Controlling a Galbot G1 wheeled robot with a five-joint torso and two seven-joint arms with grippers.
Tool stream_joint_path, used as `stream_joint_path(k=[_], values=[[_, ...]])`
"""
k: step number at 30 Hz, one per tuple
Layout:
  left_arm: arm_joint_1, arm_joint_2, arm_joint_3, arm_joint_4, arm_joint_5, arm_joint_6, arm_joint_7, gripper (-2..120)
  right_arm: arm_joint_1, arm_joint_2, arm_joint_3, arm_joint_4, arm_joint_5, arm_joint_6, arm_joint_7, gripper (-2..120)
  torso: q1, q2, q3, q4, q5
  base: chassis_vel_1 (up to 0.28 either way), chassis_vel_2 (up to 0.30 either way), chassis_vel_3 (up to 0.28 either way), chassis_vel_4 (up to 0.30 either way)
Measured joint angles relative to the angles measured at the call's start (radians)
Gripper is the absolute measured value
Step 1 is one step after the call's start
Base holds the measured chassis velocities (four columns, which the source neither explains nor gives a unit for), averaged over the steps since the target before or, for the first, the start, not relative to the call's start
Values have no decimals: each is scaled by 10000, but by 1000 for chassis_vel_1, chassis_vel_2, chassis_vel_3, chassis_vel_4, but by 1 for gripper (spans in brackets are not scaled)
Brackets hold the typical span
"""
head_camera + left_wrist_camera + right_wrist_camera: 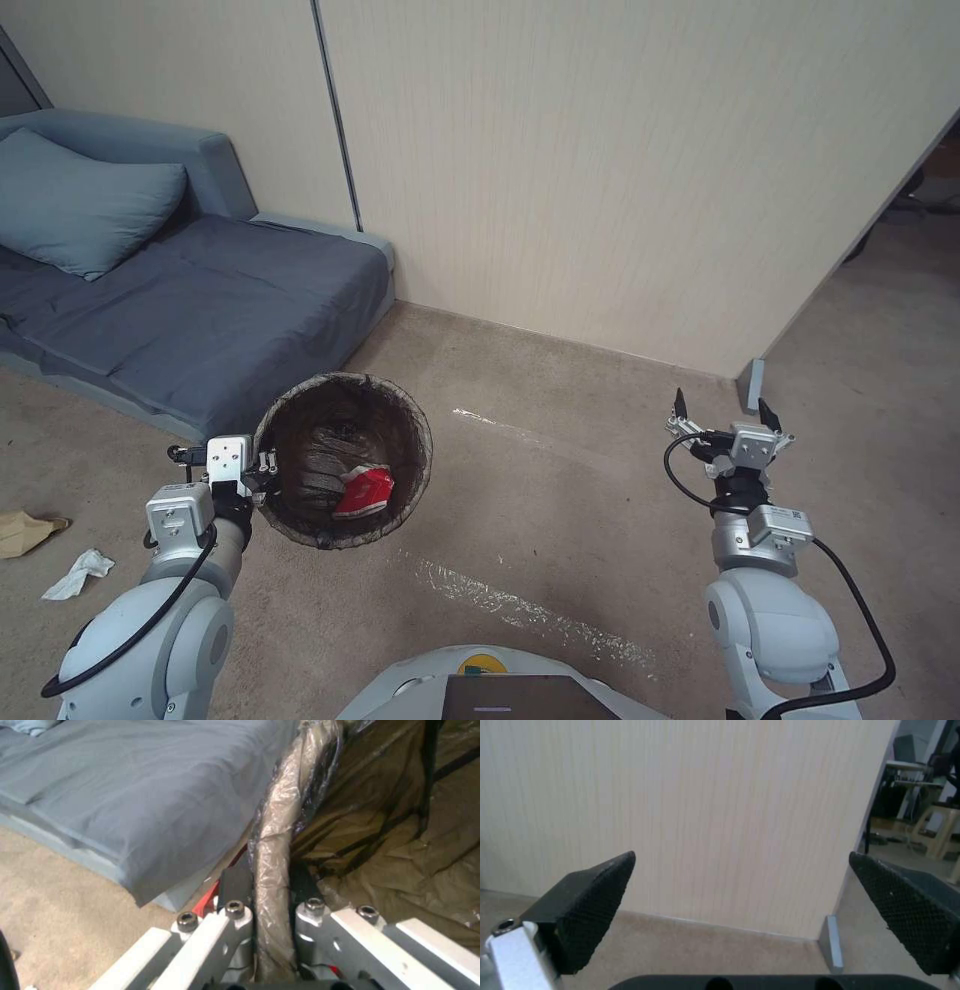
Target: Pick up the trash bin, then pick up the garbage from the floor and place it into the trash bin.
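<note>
The trash bin [345, 460], round and lined with a dark brown bag, hangs at the left just off the floor beside the sofa. My left gripper [262, 470] is shut on its left rim [272, 870], one finger inside the bag and one outside. A red-white wrapper [364, 492] lies inside the bin. On the floor at the far left lie pieces of garbage: a crumpled brown paper bag [25, 530] and a white tissue [78, 574]. My right gripper [724, 408] is held up at the right, open and with nothing in it, facing the wall [705, 813].
A blue-grey sofa [190, 300] with a cushion [80, 205] stands at the left, close behind the bin. A beige panelled wall [620, 170] runs across the back, ending at a corner [752, 385] on the right. Carpet lies between my arms.
</note>
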Motion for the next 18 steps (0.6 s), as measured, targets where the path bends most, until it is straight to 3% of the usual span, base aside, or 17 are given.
stream_joint_path(k=[18], values=[[2, 52, -13, 0, 56, 0, 25, 4, 48, -9, -102, -132, -46, 23, 13, 100, 0, 0, 0, -1, 0, 0, 0, 0, 0]])
